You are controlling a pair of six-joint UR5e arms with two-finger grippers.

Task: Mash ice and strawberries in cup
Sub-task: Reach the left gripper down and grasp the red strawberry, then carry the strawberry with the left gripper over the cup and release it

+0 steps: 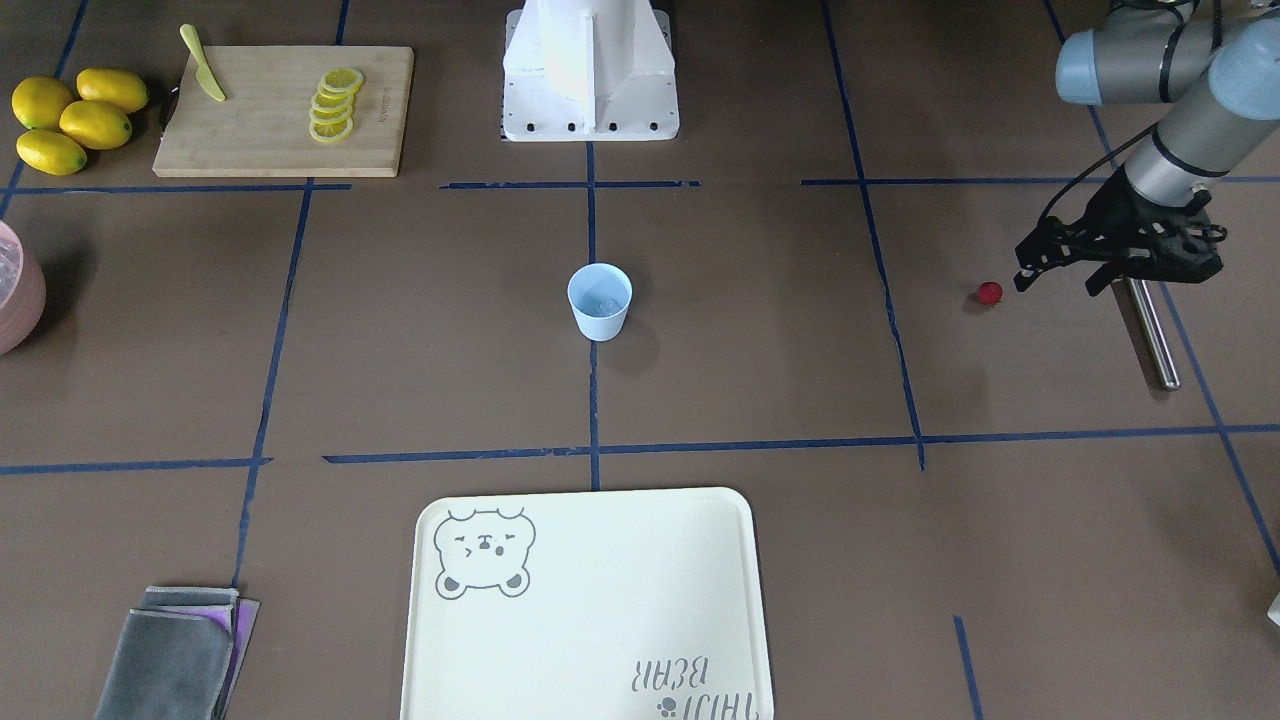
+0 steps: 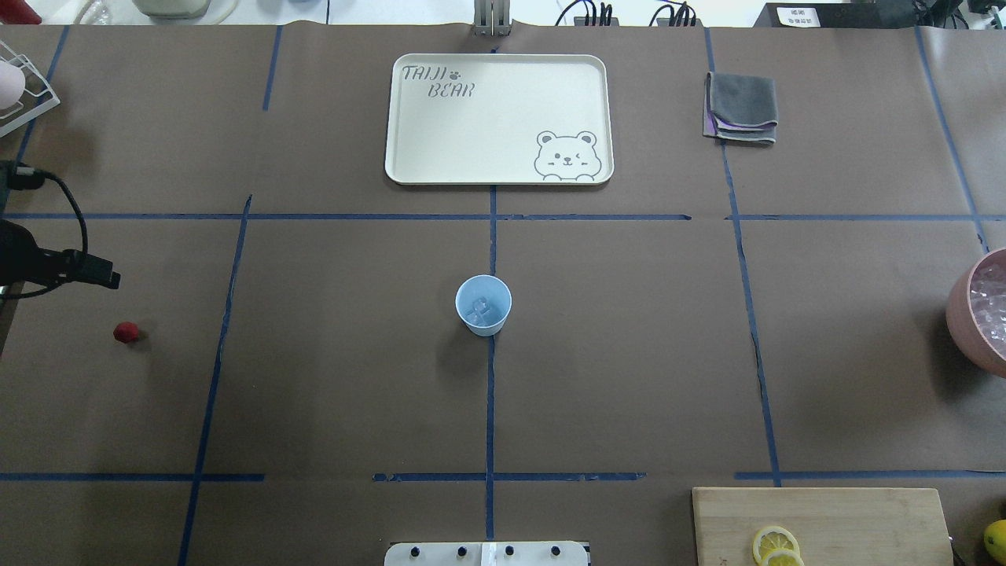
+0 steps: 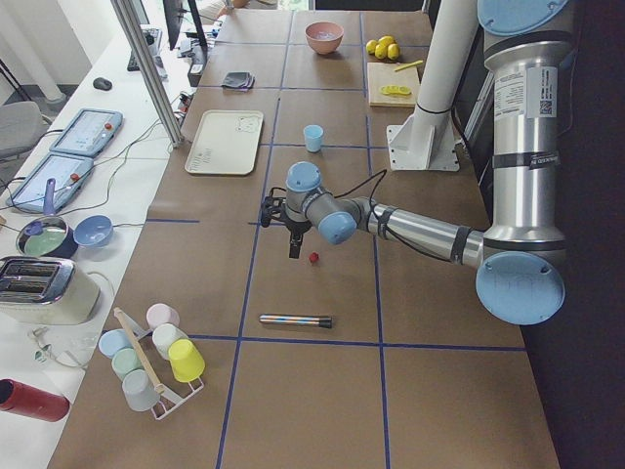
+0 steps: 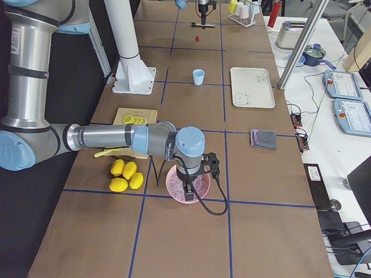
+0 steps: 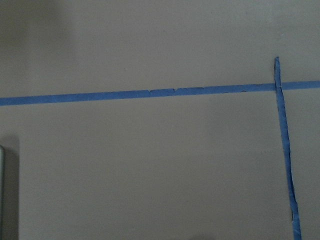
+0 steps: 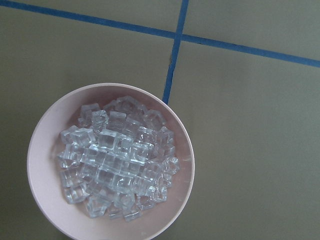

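Pale blue cup [image 2: 486, 331], clear ice [image 2: 480, 310] inside. Tiny red strawberry [image 2: 126, 332] by left pincer [image 1: 1058, 283], spread apart. Right pincer [image 4: 188, 194]: spread apart.

A small pale blue cup [image 2: 483, 305] is standing upright, mouth open, at the middle of the table [image 2: 330, 377], on a blue tape line. A few clear ice cubes [image 2: 479, 310] are sitting in its bottom. A small red strawberry [image 2: 126, 332] is lying alone, well apart from the cup, toward the robot's left.
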